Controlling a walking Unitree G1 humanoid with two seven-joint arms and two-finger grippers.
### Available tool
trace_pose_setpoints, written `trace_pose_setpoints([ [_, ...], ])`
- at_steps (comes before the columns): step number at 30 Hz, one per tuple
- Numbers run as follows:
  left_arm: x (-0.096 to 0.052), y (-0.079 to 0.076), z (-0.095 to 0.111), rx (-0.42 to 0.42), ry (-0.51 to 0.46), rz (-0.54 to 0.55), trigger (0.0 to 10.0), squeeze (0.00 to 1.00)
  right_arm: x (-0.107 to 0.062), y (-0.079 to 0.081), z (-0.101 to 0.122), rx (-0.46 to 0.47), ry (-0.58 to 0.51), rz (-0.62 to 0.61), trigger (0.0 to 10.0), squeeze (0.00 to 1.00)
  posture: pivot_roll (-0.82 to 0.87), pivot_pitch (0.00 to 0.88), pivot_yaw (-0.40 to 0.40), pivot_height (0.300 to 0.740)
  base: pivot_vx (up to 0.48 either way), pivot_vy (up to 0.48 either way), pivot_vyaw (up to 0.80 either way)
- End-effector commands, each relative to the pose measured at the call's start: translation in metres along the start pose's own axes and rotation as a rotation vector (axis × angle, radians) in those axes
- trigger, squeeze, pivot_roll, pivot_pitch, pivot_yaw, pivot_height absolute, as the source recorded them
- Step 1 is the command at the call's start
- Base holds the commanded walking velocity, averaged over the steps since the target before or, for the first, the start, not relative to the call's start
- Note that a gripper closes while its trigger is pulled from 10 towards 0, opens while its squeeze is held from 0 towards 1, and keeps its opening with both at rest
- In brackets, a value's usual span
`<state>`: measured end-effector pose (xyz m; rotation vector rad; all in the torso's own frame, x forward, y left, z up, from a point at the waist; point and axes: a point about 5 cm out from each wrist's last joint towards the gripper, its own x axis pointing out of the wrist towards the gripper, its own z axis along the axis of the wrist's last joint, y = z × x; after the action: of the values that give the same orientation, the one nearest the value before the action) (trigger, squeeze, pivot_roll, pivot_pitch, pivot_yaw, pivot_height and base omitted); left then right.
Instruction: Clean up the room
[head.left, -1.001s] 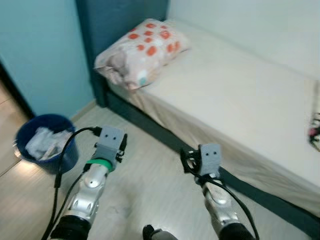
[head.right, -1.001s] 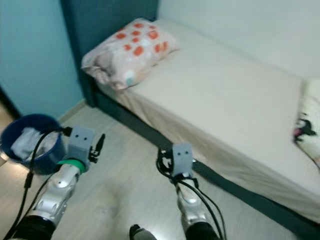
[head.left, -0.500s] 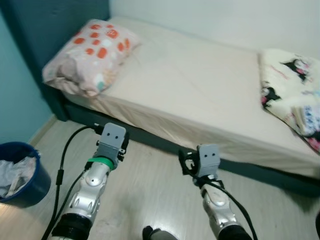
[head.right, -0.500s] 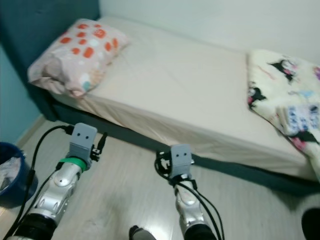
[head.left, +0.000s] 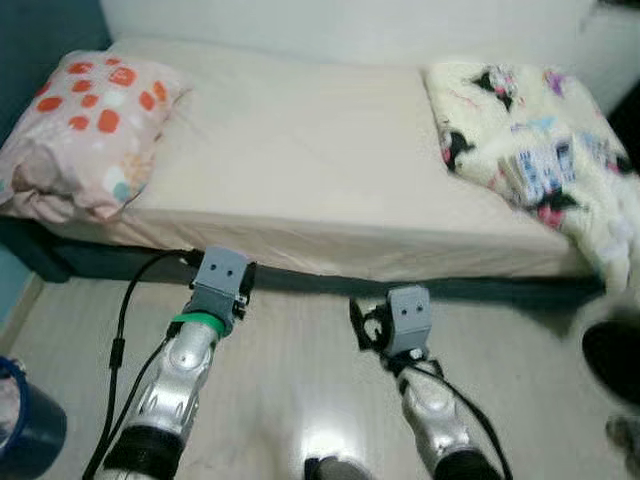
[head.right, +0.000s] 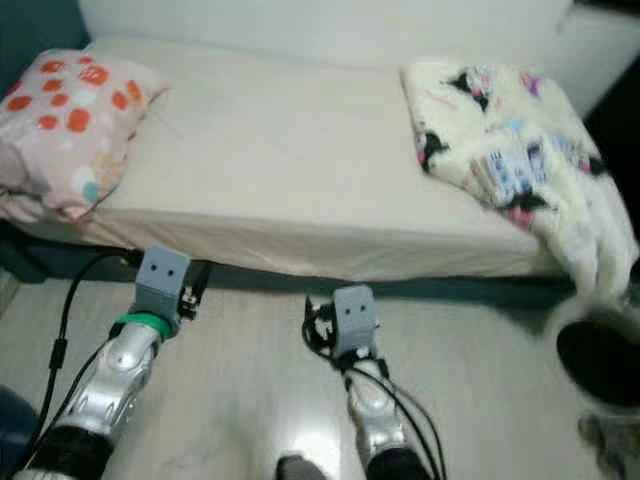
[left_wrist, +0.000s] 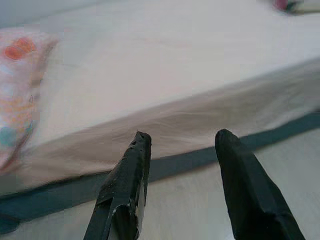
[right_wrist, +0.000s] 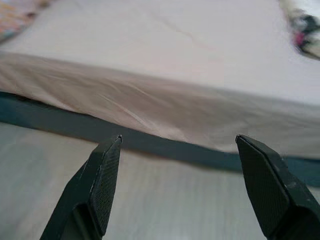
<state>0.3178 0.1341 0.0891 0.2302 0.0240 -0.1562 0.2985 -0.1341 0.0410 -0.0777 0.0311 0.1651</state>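
Right hand (right_wrist: 177, 145) spread wide, empty, low over floor (head.left: 290, 380), facing bed (head.left: 300, 150) edge. Left hand (left_wrist: 180, 140) also parted, empty, aimed at same edge. Rumpled blanket (head.left: 530, 140) lies on bed ahead and to right, well apart from both hands, long axis running across bed's width, one corner spilling over side. Right arm nearer; likely first pick. Pillow (head.left: 80, 130) at bed's left end. Blue bin (head.left: 25, 430) on floor, far left, contents hard to make out.
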Motion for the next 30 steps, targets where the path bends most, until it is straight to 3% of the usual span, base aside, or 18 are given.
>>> trace_pose_setpoints([
  [1, -0.002, -0.007, -0.005, -0.004, 0.018, -0.024, 10.0, 0.00, -0.004, -0.002, -0.006, -0.001, 0.026, -0.010, 10.0, 0.00, -0.10, 0.076, 0.021, 0.740, 0.000, 0.000, -0.80],
  [12, -0.003, -0.008, -0.007, -0.004, 0.024, -0.029, 10.0, 0.00, -0.003, -0.003, -0.006, -0.004, 0.030, -0.008, 10.0, 0.00, -0.10, 0.066, 0.020, 0.740, 0.000, 0.000, -0.80],
  [30, -0.010, 0.009, -0.020, 0.047, 0.057, 0.023, 10.0, 0.00, 0.001, -0.003, -0.002, -0.022, 0.020, 0.006, 10.0, 0.00, -0.08, 0.055, 0.013, 0.740, 0.000, 0.000, -0.80],
])
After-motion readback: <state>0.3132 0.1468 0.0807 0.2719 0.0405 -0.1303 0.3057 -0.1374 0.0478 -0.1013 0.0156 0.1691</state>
